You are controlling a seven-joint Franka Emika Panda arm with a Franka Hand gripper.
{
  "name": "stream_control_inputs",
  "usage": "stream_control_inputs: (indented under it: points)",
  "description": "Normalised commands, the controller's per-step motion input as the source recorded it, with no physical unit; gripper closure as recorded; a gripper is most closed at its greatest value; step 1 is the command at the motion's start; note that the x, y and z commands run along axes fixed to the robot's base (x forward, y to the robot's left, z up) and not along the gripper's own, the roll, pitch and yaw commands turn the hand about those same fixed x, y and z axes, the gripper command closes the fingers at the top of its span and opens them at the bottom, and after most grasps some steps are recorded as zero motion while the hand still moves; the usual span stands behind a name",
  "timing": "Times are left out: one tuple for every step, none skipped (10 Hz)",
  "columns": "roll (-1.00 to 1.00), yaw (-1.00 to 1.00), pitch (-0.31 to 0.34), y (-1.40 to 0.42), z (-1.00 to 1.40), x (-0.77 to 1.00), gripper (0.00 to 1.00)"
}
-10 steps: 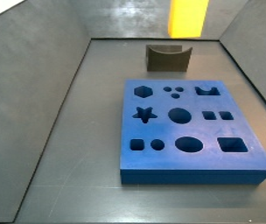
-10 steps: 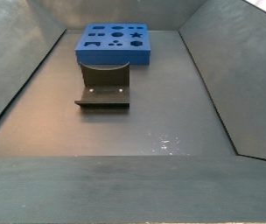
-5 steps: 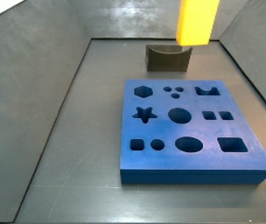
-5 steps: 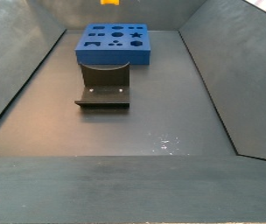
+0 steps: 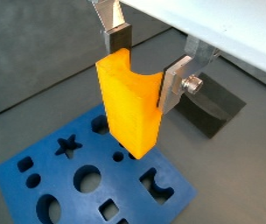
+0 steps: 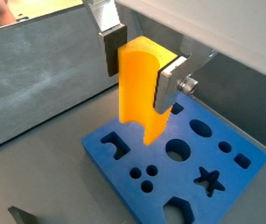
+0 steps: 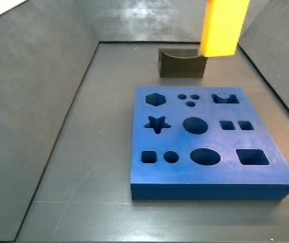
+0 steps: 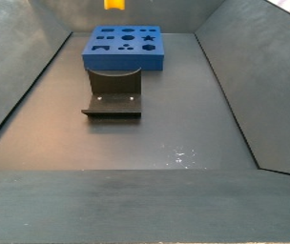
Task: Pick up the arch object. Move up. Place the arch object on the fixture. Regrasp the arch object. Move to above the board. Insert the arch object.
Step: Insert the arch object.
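Note:
The arch object (image 5: 129,109) is a tall yellow-orange block, hanging upright with its curved notch running down one side. My gripper (image 5: 146,68) is shut on its upper end, one silver finger (image 5: 120,37) on each side. Both wrist views show it above the blue board (image 5: 83,179), clear of the surface; the arch object (image 6: 143,87) hangs over the board's (image 6: 234,179) edge. In a side view the arch object (image 7: 223,27) reaches in from the top, above the olive-brown fixture (image 7: 182,63) and the board's (image 7: 211,185) far end. The gripper itself is out of both side views.
Grey sloping walls (image 7: 33,104) enclose the dark floor on all sides. The board (image 8: 125,59) lies at one end of the bin with the fixture (image 8: 113,100) just beside it. The board carries star, circle, hexagon, square and arch cutouts (image 7: 223,98).
The arch object has shifted sideways a little toward the board and now reaches lower into the side view. Board and fixture have not moved.

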Motion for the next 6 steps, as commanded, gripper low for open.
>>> stream_control_inputs:
  points:
    - [0.06, 0.00, 0.006, 0.01, -0.14, 1.00, 1.00]
    - [0.06, 0.00, 0.006, 0.01, -0.14, 1.00, 1.00]
    - [0.06, 0.00, 0.009, 0.01, -0.14, 1.00, 1.00]
    - [0.07, 0.00, 0.011, 0.01, -0.14, 1.00, 1.00]
    - [0.07, 0.00, 0.010, 0.01, -0.14, 1.00, 1.00]
    - [0.06, 0.00, 0.013, 0.01, -0.14, 1.00, 1.00]
